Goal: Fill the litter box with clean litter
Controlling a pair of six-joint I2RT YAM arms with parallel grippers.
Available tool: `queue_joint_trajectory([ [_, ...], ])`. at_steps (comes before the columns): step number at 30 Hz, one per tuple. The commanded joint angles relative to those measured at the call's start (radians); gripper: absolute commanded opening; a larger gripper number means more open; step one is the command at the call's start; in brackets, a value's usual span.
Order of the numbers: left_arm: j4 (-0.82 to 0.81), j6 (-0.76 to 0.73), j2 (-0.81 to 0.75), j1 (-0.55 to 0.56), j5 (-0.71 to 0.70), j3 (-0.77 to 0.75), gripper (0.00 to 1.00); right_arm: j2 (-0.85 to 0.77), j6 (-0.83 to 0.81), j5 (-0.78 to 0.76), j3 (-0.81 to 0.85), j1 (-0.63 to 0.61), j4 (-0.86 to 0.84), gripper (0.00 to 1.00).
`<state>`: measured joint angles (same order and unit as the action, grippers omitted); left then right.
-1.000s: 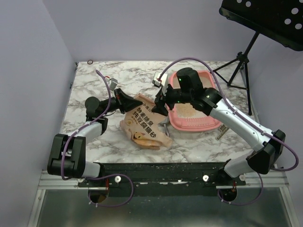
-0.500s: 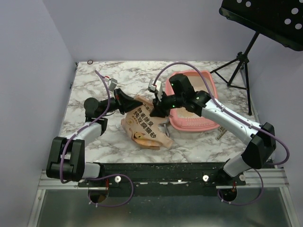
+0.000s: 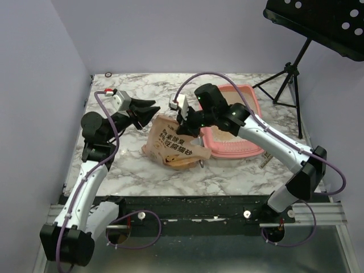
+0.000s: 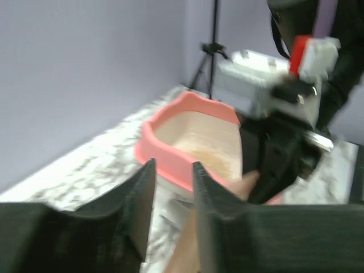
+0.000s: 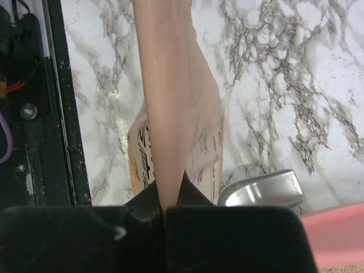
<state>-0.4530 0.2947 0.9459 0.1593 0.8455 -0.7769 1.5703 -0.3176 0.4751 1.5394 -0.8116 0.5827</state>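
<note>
1. My right gripper (image 5: 165, 207) is pinched tight on the top fold of the bag (image 3: 173, 145), which lies just left of the litter box (image 3: 250, 94)
2. My left gripper (image 3: 152, 108) hangs with fingers apart, holding nothing, further left of the litter box
3. I judge the best move is to lift the bag's mouth over the litter box rim, then tilt slowly onto the thin litter (image 4: 210, 156) inside
4. The bag bears dark Chinese characters, which read as tofu cat litter
</note>
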Motion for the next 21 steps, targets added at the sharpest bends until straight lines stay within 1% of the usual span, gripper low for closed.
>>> queue_joint_trajectory([
  [1,0.288,-0.164,-0.094,0.005,-0.368,-0.056,0.47,0.051,-0.098,-0.076,0.148,-0.073,0.092,0.0],
  [5,0.451,-0.178,-0.174,0.016,-0.561,-0.041,0.52,0.118,-0.15,-0.139,0.276,-0.138,0.19,0.01],
  [7,0.534,-0.172,-0.2,0.016,-0.617,-0.042,0.53,0.157,-0.195,-0.202,0.338,-0.184,0.255,0.01],
  [10,0.658,-0.14,-0.202,0.019,-0.635,-0.067,0.55,0.185,-0.236,-0.305,0.369,-0.236,0.292,0.0],
  [14,0.856,-0.068,-0.128,0.02,-0.57,-0.166,0.56,0.185,-0.288,-0.401,0.322,-0.291,0.267,0.0],
  [16,0.939,-0.072,-0.095,0.022,-0.537,-0.226,0.55,0.177,-0.319,-0.47,0.288,-0.316,0.235,0.01],
  [17,0.977,-0.078,-0.085,0.022,-0.548,-0.264,0.55,0.172,-0.327,-0.498,0.269,-0.32,0.215,0.01],
  [21,1.042,-0.132,-0.119,0.026,-0.615,-0.317,0.55,0.145,-0.351,-0.506,0.22,-0.325,0.18,0.01],
])
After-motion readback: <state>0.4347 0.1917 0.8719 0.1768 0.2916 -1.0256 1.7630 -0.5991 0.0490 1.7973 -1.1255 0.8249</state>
